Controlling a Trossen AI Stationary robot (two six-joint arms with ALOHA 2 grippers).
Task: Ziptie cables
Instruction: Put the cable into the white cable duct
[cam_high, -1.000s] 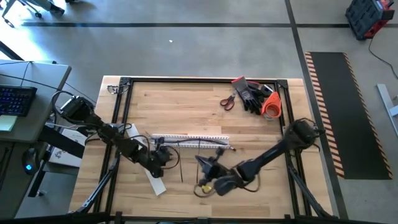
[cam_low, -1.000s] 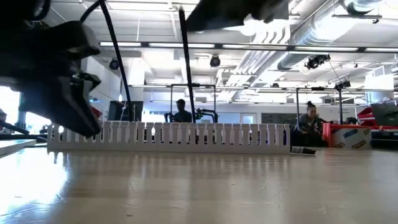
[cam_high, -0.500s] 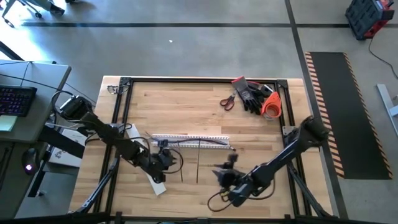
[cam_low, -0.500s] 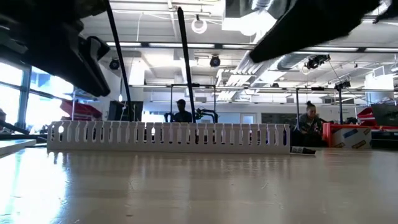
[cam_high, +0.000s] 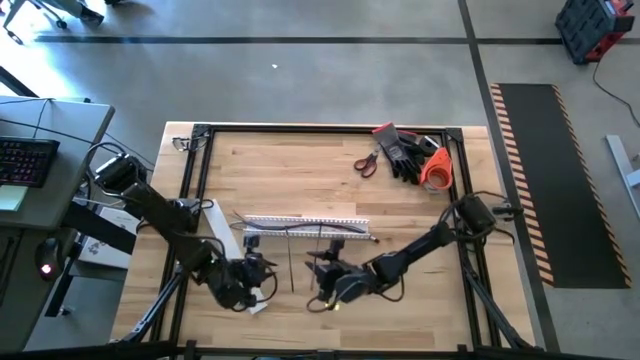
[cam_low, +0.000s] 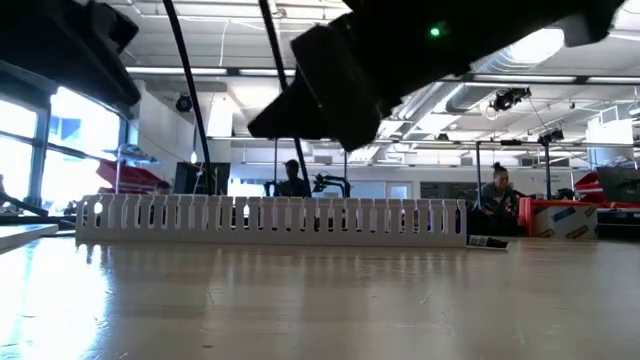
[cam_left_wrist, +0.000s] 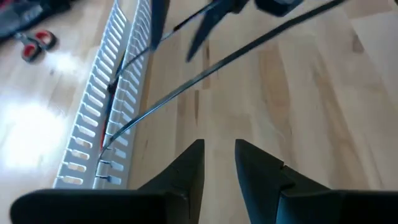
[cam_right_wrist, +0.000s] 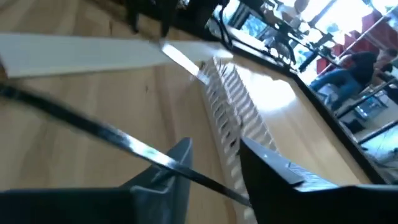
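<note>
The white slotted channel (cam_high: 305, 221) lies across the table's middle, with the cables (cam_high: 300, 230) in it, dark and reddish (cam_left_wrist: 103, 132). Two thin dark wires (cam_high: 319, 255) (cam_high: 291, 272) stick out of the channel and rise slanting toward the near side (cam_low: 185, 60) (cam_low: 272, 45). My right gripper (cam_high: 322, 268) (cam_right_wrist: 214, 155) is open, near of the channel, with one dark wire (cam_right_wrist: 118, 142) running across in front of its fingers. My left gripper (cam_high: 258, 272) (cam_left_wrist: 219, 155) hovers open by a narrow gap, left of the right one, above the flat white strip (cam_high: 228, 252). My right gripper is open, and a thin dark wire (cam_right_wrist: 158, 157) crosses the gap between its fingers, passing one fingertip (cam_right_wrist: 180, 152). Whether a finger touches the wire, I cannot tell. My left gripper touches nothing.
Red-handled scissors (cam_high: 366, 163), black gloves (cam_high: 405, 152) and an orange object (cam_high: 436, 171) lie at the far right corner. A black frame (cam_high: 190, 180) edges the table. People sit in the room beyond (cam_low: 293, 180) (cam_low: 497, 196). Bare wood lies near of the grippers.
My right gripper drew back toward the near right, then swung left again and now hovers by the two dark wires. My left gripper moved toward the near edge, off the channel's left end, along the flat white strip.
</note>
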